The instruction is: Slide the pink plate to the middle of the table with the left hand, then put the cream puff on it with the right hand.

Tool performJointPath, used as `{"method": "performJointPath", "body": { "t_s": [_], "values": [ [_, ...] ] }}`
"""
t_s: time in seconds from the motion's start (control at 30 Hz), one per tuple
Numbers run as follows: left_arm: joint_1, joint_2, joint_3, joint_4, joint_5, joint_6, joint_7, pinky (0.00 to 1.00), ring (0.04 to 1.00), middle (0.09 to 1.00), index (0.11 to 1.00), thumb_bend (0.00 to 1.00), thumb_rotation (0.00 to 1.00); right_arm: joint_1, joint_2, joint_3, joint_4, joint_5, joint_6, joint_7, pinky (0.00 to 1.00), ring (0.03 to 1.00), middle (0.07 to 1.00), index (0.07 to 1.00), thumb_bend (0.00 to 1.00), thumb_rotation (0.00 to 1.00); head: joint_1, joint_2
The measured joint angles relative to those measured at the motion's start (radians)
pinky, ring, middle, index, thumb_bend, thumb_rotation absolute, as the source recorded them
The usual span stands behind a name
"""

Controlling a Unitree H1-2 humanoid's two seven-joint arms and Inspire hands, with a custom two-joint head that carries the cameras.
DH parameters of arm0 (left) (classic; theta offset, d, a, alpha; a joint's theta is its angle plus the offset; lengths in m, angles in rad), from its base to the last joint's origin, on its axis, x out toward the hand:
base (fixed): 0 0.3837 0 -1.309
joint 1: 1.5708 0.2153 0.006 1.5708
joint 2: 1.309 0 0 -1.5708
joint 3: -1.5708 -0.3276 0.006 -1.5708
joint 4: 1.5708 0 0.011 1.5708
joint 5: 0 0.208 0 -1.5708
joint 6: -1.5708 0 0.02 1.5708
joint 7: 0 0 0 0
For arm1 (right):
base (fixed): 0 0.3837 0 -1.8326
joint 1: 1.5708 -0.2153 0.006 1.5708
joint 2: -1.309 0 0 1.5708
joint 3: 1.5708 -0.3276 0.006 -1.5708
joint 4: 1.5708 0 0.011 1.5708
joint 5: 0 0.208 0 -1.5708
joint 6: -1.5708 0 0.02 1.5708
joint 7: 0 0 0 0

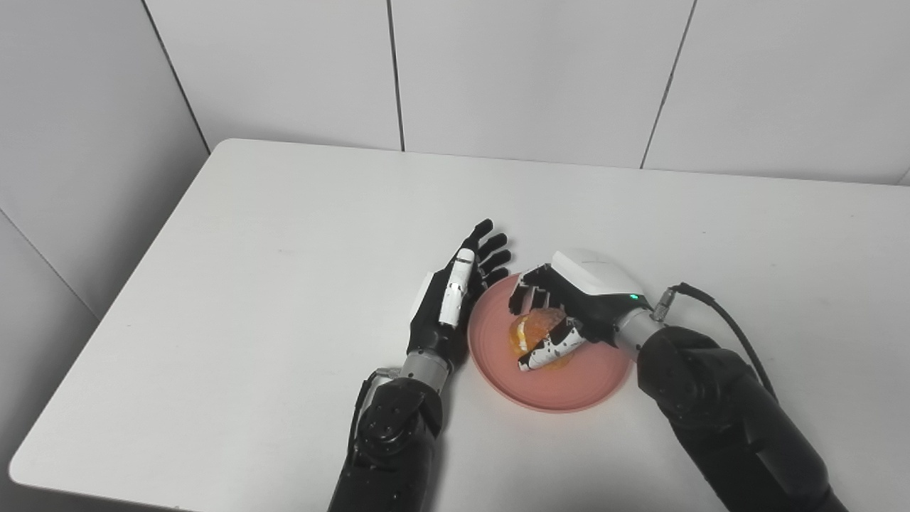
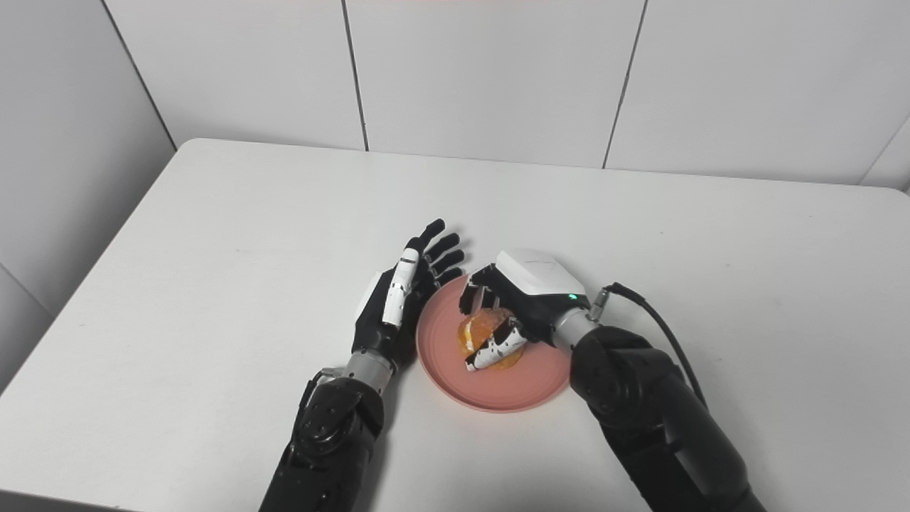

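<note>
Black fingers [image 1: 527, 293] and a black-and-white thumb of the right hand [image 1: 569, 306] are curled around the one golden-orange, glazed cream puff [image 1: 532, 330], fingers on its far side and thumb on its near side, clamped on it. The puff sits low over the middle of the one round pink plate [image 1: 561, 387]; whether it touches the plate cannot be told. A white shell covers the back of this hand, with a small green light lit at its wrist end and faint grey lettering too small to read. A black cable loops out from the wrist on the side away from the plate.

The left hand [image 1: 455, 299] lies just beside the plate's left rim, its black fingers [image 1: 490, 249] straight and slightly spread, pointing to the far edge of the table and holding nothing. Its fingertips reach past the plate's far-left rim, and its white-striped thumb lies along the side facing the plate. Whether the hand touches the rim cannot be told.

Two black arms come in from the near edge, one on each side of the plate.

The plate rests on a smooth white table [image 1: 284, 235] with rounded corners, roughly midway across it and toward the near edge. Behind the table stands a wall of large pale grey panels [image 1: 533, 71] with dark seams.
</note>
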State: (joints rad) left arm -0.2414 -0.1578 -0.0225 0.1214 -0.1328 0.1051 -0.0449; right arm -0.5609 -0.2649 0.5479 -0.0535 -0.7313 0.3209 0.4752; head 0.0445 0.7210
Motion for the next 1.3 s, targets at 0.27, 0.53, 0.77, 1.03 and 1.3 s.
{"method": "performJointPath", "body": {
  "t_s": [0.27, 0.53, 0.77, 1.03, 1.3],
  "values": [
    [0.000, 0.001, 0.001, -0.006, -0.002, 0.011, 0.000, 0.87, 0.872, 0.890, 0.900, 0.40, 1.00, 0.006, -0.019, 0.019, -0.059, -0.076, 0.000, 0.052, 0.42, 0.578, 0.693, 0.691, 0.74, 0.28, -0.009, 0.003],
    [0.000, 0.002, 0.003, -0.009, -0.005, 0.020, -0.001, 0.87, 0.870, 0.886, 0.901, 0.40, 1.00, 0.005, -0.034, 0.017, -0.125, -0.137, 0.000, 0.145, 0.53, 0.756, 0.864, 0.876, 0.87, 0.42, -0.014, 0.003],
    [0.000, 0.002, 0.003, -0.010, -0.012, 0.021, -0.002, 0.87, 0.872, 0.892, 0.909, 0.40, 1.00, -0.001, -0.034, 0.009, -0.146, -0.156, 0.002, 0.240, 0.59, 0.826, 0.942, 0.947, 0.91, 0.45, -0.012, 0.009],
    [0.000, 0.003, 0.005, -0.013, -0.016, 0.027, -0.002, 0.87, 0.874, 0.893, 0.909, 0.40, 1.00, -0.001, -0.034, -0.039, -0.163, -0.152, 0.002, 0.272, 0.75, 0.908, 0.988, 0.999, 0.95, 0.51, -0.018, 0.008],
    [0.000, 0.006, 0.005, -0.012, -0.017, 0.027, -0.005, 0.88, 0.876, 0.890, 0.903, 0.40, 1.00, -0.001, -0.033, -0.094, -0.182, -0.104, 0.001, 0.280, 0.74, 0.913, 0.989, 1.000, 0.96, 0.55, -0.023, 0.003]
  ]
}}
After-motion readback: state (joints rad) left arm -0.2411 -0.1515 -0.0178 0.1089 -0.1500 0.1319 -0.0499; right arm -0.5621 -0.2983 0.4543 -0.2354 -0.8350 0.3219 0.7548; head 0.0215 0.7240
